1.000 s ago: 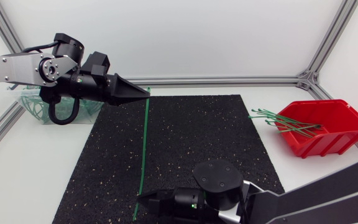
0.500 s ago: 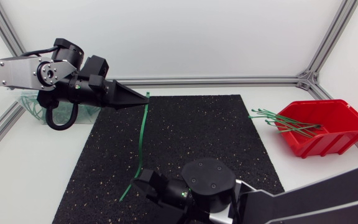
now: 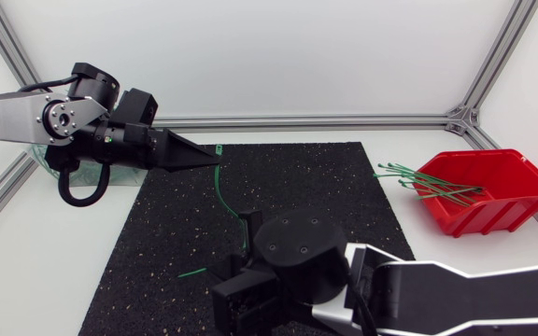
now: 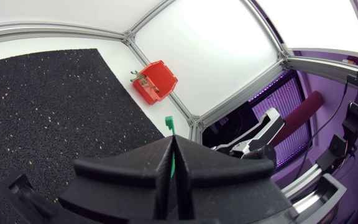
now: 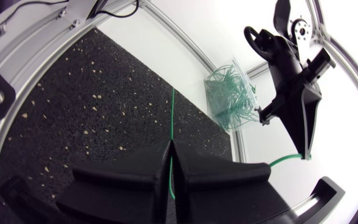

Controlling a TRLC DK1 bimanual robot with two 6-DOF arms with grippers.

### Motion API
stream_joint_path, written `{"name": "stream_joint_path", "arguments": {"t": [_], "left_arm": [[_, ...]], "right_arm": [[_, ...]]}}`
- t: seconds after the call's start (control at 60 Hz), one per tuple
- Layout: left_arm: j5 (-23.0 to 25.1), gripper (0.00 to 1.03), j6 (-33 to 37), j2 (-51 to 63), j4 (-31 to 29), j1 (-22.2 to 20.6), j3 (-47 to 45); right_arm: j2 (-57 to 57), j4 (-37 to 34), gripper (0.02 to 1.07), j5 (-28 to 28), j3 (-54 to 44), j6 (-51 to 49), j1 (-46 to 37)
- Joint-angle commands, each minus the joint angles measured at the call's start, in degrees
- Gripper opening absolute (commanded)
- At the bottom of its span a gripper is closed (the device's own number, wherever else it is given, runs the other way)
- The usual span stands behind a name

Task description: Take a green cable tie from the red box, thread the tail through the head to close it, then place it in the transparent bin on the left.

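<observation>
Black speckled mat (image 3: 325, 187) on white table (image 3: 54, 271)

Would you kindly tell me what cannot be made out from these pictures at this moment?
Head view: the green cable tie runs out of sight midway behind the right arm.
Head view: the left arm covers most of the transparent bin.
Head view: the spare ties in the red box overlap and are too small to count.
</observation>
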Motion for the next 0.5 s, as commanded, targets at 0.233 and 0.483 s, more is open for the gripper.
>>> {"name": "stream_joint_path", "arguments": {"t": [0.233,0.483], "left_arm": [[0.16,0.04,0.83,-1.15,-2.24,-1.49,-2.0],[0.16,0.04,1.89,-3.53,-2.32,-2.36,-3.49]], "right_arm": [[-8.27,-13.03,0.07,-7.97,4.57,26.61,-1.28],[-13.89,-22.61,0.07,-11.75,8.17,36.72,-2.68]]}}
